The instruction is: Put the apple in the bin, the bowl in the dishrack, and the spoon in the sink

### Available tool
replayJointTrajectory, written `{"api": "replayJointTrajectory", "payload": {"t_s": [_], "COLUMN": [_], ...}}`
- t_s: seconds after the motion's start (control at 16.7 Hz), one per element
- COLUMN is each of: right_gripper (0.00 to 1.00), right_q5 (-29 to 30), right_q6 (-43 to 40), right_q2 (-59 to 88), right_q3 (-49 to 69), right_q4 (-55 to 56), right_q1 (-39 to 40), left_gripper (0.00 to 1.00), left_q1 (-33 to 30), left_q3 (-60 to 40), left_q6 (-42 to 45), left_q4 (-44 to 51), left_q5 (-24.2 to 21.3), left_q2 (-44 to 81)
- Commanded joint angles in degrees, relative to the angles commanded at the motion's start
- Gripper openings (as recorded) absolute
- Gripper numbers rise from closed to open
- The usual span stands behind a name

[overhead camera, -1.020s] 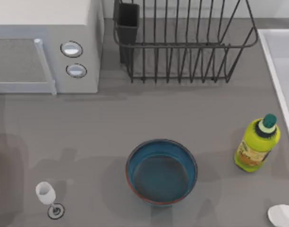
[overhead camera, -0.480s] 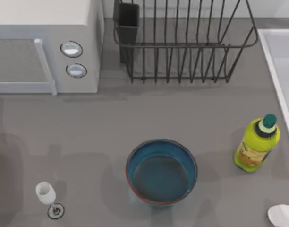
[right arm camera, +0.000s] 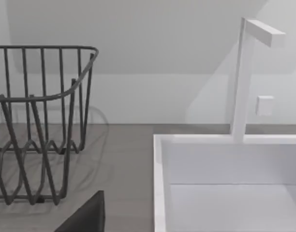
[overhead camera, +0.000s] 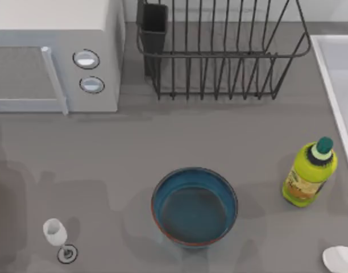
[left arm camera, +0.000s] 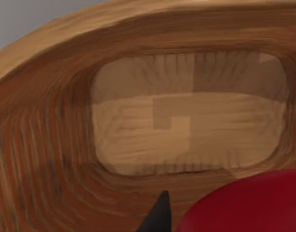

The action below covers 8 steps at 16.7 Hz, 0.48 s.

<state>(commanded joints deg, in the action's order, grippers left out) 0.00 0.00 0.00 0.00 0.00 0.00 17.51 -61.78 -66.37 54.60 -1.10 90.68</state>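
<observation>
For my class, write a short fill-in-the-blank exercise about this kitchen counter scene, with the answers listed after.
1. The bowl is teal-blue inside and holds ____.
2. The green bottle stands between the bowl and the ____.
3. In the left wrist view, the apple sits over a ____ bin.
4. The microwave has ____ round knobs.

Answers: nothing; sink; wooden; two

One dark fingertip (left arm camera: 158, 215) of the left claw seen in the left wrist view, one dark fingertip (right arm camera: 85, 217) of the right claw seen in the right wrist view
</observation>
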Motion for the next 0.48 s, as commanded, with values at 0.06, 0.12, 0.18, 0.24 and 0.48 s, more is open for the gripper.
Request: {"api": "replayJointTrajectory", "payload": {"t_s": [0.06, 0.12, 0.18, 0.24, 0.48], "right_gripper": [1.00, 1.00, 1.00, 1.00, 1.00], "right_q5": [0.00, 0.00, 0.00, 0.00, 0.00], "right_q6": [0.00, 0.00, 0.00, 0.00, 0.00], "right_q2": [0.00, 0.00, 0.00, 0.00, 0.00], "right_q3": [0.00, 0.00, 0.00, 0.00, 0.00], "right_q4": [0.00, 0.00, 0.00, 0.00, 0.00], "right_q1": [0.00, 0.00, 0.00, 0.00, 0.00], "left_gripper": [0.00, 0.00, 0.00, 0.08, 0.38], "left_q1": [0.00, 0.00, 0.00, 0.00, 0.00], "left_q3": [0.00, 0.00, 0.00, 0.00, 0.00], "left_q6": [0.00, 0.00, 0.00, 0.00, 0.00], "left_q4": [0.00, 0.00, 0.00, 0.00, 0.00], "left_q5": [0.00, 0.00, 0.00, 0.00, 0.00], "left_q2": [0.00, 0.00, 0.00, 0.00, 0.00]}}
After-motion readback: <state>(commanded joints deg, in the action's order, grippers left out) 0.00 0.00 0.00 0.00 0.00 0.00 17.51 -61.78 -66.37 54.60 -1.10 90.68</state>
